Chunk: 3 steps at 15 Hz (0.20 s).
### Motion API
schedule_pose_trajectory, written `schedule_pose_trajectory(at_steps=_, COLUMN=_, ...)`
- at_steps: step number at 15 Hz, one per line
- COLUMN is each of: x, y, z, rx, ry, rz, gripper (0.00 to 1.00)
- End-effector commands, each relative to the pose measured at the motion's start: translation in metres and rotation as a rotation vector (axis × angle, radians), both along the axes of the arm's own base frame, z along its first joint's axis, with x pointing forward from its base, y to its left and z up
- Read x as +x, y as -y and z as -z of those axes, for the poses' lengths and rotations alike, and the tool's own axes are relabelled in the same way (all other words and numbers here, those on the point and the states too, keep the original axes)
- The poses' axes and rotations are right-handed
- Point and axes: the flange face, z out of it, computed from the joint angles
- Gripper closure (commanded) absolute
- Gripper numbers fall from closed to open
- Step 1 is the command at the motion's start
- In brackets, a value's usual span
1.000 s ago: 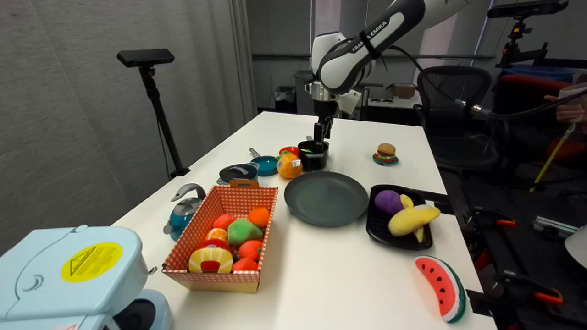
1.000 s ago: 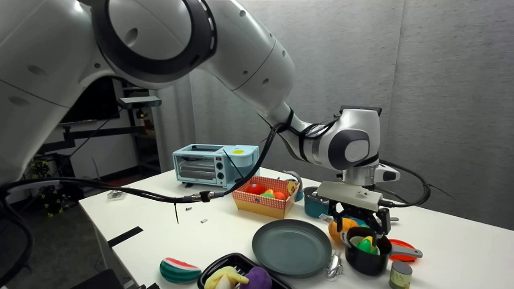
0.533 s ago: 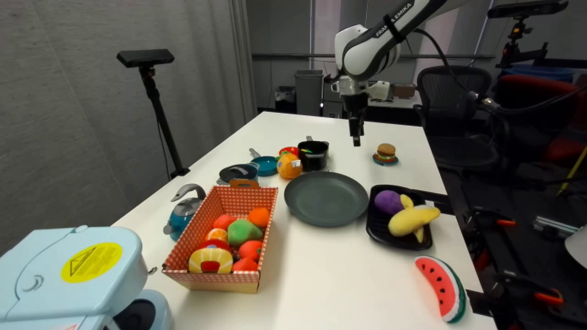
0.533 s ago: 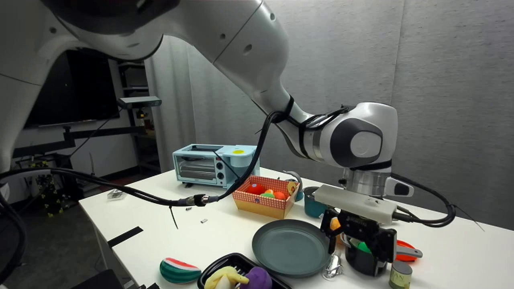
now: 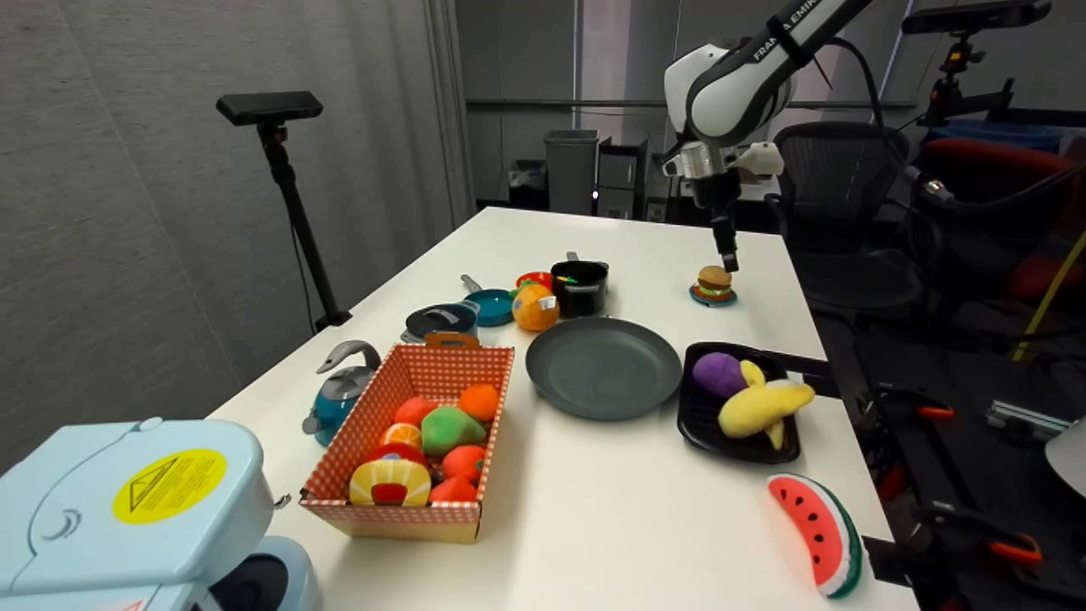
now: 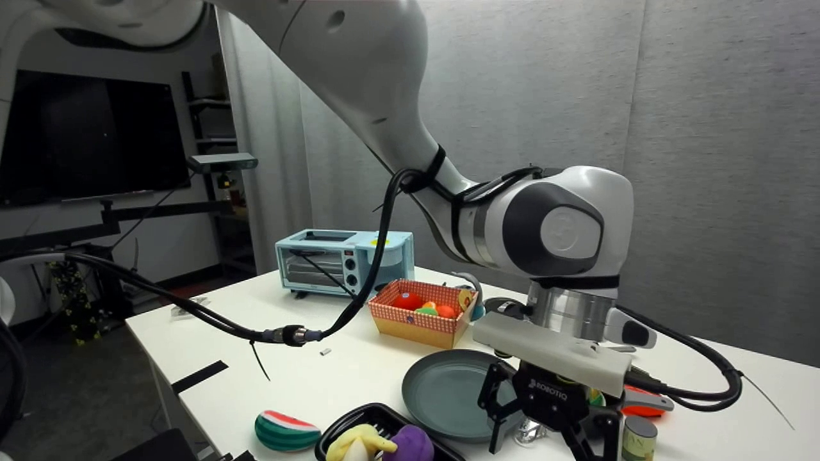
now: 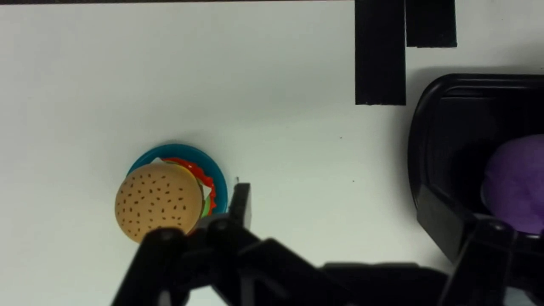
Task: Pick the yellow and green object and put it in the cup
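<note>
The cup, a black round pot (image 5: 580,299) with a handle, stands upright beyond the dark plate. The yellow and green object (image 5: 567,279) lies inside it, only a small part showing above the rim in an exterior view. From the opposite side, my gripper (image 6: 543,449) covers most of the pot, leaving a sliver of the object (image 6: 596,398) visible. In the wrist view my gripper (image 7: 335,196) stands wide open, bare table between its fingers. It hangs above the table close to the toy burger (image 7: 159,202), well apart from the cup.
A dark round plate (image 5: 604,369) and a black tray (image 7: 431,127) with a purple toy and a banana lie nearby. An orange toy (image 5: 535,307) sits beside the pot. Also around are a checked box (image 5: 501,373) of toy fruit, a can (image 6: 639,438) and a watermelon slice (image 5: 819,535).
My open gripper has risen out of the pot and swung away from it towards the burger's side of the table. The yellow and green object has stayed in the pot.
</note>
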Motion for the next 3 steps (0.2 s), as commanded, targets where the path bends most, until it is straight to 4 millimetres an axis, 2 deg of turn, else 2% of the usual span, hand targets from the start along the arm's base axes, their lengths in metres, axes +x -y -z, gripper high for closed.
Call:
schedule_pose_trajectory(at_steps=1, x=0.0004, y=-0.0002, z=-0.0006, rx=0.0, ry=0.0, rz=0.0, gripper=0.0)
schedule_pose_trajectory(at_steps=3, x=0.0004, y=-0.0003, z=-0.0005, rx=0.0, ry=0.0, rz=-0.001, gripper=0.0)
